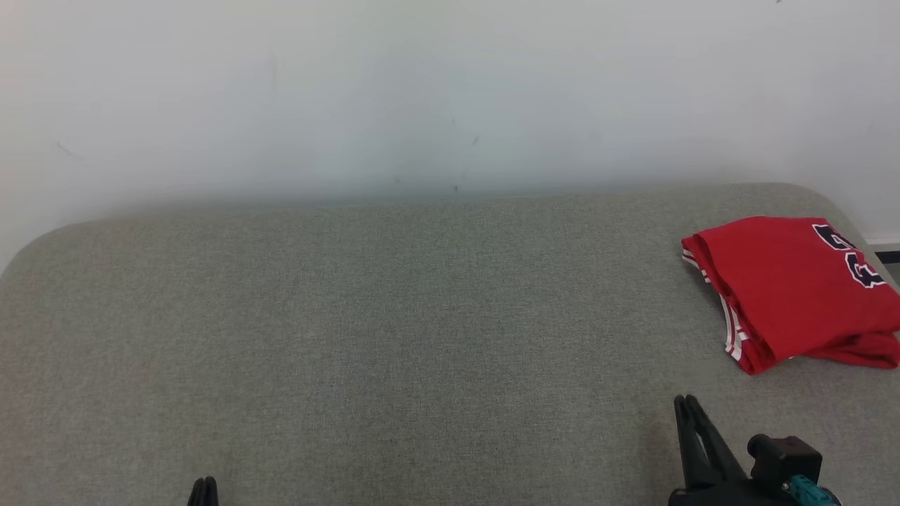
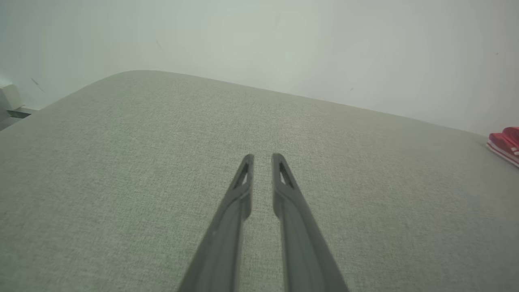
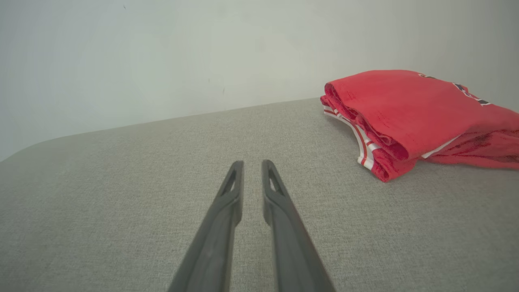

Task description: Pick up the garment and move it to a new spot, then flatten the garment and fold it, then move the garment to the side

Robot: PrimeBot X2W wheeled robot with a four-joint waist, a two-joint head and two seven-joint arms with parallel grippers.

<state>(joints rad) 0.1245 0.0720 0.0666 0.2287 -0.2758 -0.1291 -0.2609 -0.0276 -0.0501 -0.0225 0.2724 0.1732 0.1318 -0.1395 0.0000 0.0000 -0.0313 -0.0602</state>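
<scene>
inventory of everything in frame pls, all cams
garment: 1, red with red-white striped trim and part of a dark number showing, folded, far right of the padded surface, ahead of the right gripper
padded surface: 1, grey woven fabric, rounded far corners, spans the head view
wall: 1, white with faint marks, behind the surface
pale boxy thing: 1, off-white, beyond the surface's edge at the left of the left wrist view; cannot tell what it is
left gripper: 1, dark, over bare surface at the lower left of the head view, narrow gap between fingers, holding nothing
right gripper: 1, dark, lower right of the head view, short of the garment, narrow gap, holding nothing
</scene>
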